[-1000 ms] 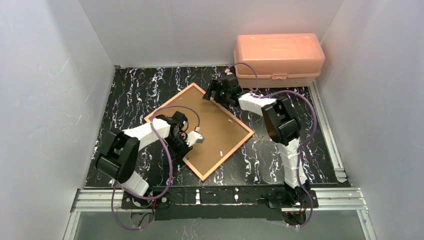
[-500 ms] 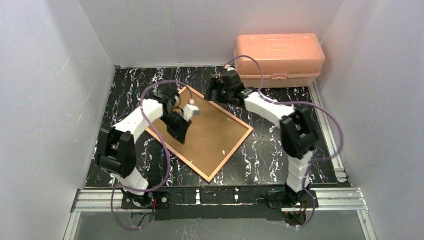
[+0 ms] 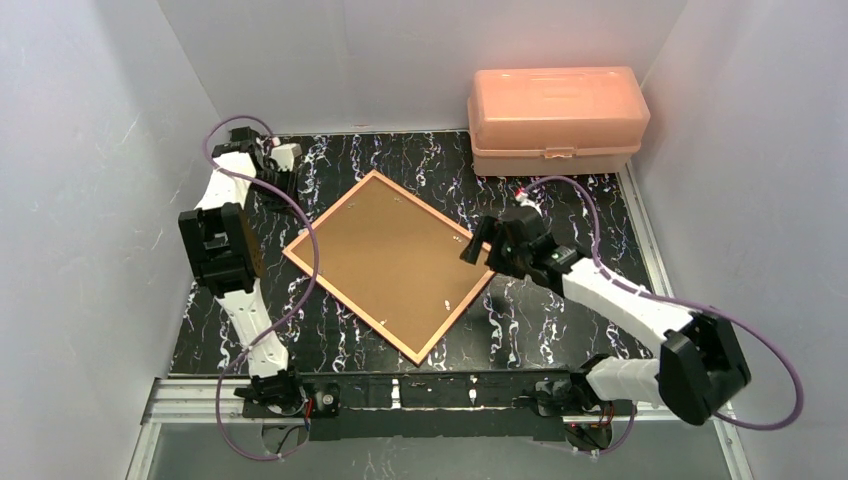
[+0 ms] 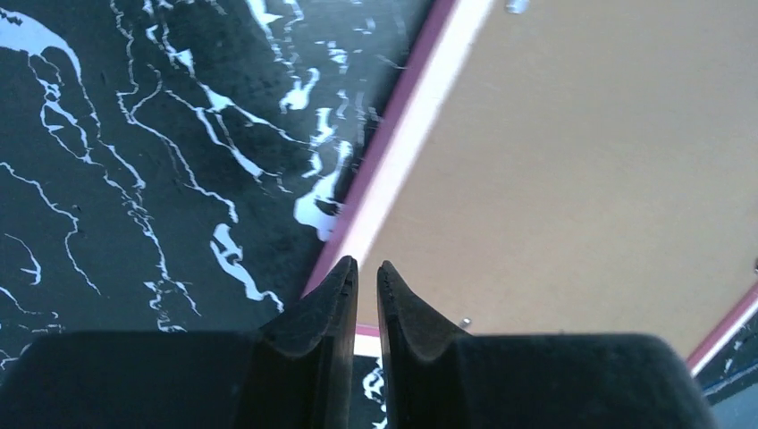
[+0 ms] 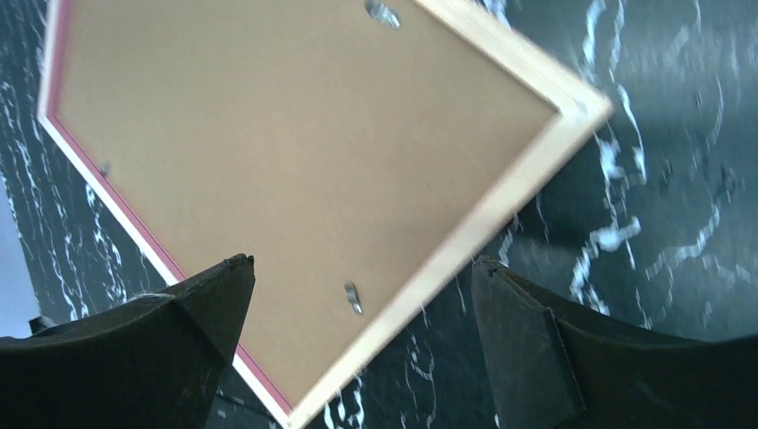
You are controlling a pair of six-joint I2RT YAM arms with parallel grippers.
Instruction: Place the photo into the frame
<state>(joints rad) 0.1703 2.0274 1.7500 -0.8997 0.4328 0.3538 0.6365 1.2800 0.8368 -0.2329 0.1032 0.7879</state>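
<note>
Frame (image 3: 392, 262) is lying tan back up, turned cornerwise at the middle of the black marbled table (image 3: 400, 160). Left gripper (image 4: 366, 265) is hovering near the table's far-left corner, fingers almost pressed together, pinching nothing. Right gripper (image 5: 362, 260) is hanging spread wide by the frame's right corner.

Smooth pale wood with a pink-painted edge on the frame (image 4: 413, 125); matt brown fibreboard backing board (image 4: 581, 179); small shiny metal clips (image 5: 354, 298); smooth black marble-patterned tabletop (image 3: 560, 210); translucent peach plastic box (image 3: 556, 105).
</note>
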